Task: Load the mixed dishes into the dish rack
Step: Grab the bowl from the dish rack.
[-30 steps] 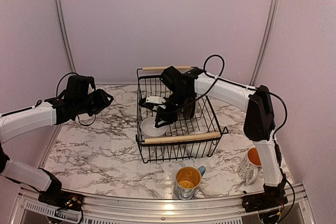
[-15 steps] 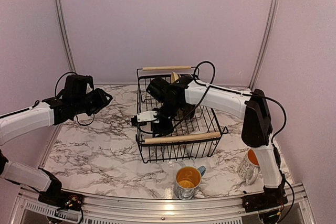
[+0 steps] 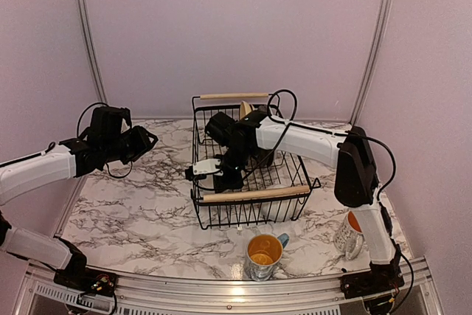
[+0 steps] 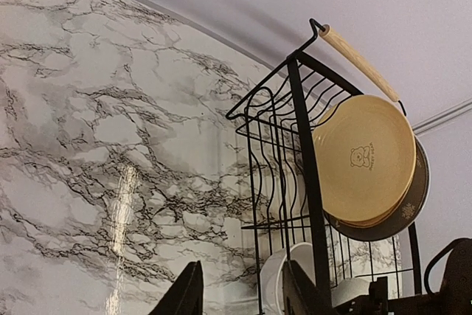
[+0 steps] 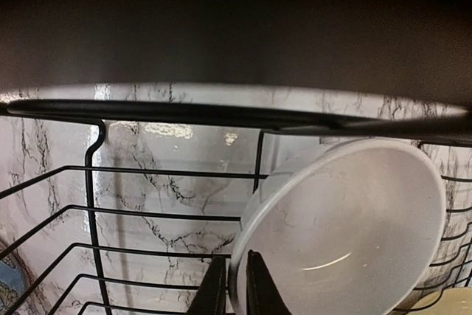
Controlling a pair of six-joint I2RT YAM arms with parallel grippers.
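Jaws on your left gripper (image 4: 242, 294) stand spread with nothing between them. It hangs over the marble table (image 3: 133, 204) at about nine o'clock from the dish rack (image 3: 243, 213), well apart from it.

You see the rack in the middle of the table in the overhead view. It is a black wire basket with slotted dividers and a light wooden rod handle (image 3: 255, 194) along its six o'clock edge, and another along its twelve o'clock edge.

Your right gripper (image 5: 236, 291) reaches into the rack at roughly eight o'clock. Its fingers are pressed close on the rim of a white bowl (image 5: 354, 234). The bowl is plain and glossy, stands tilted on edge against the wires, and its hollow faces the wrist camera.

At the rack's twelve o'clock end, your left wrist view shows a yellow plate (image 4: 365, 160) upright in the slots. It is round, with a small printed figure at its centre. A dark grey plate (image 4: 415, 201) sits just behind it, only its rim showing.

Outside the rack, at six o'clock, one mug (image 3: 263, 252) stands on the table, yellow inside, with a blue handle. You will find a second mug (image 3: 352, 231), pale and patterned with an orange-yellow lining, at about four o'clock, beside the right arm's base.
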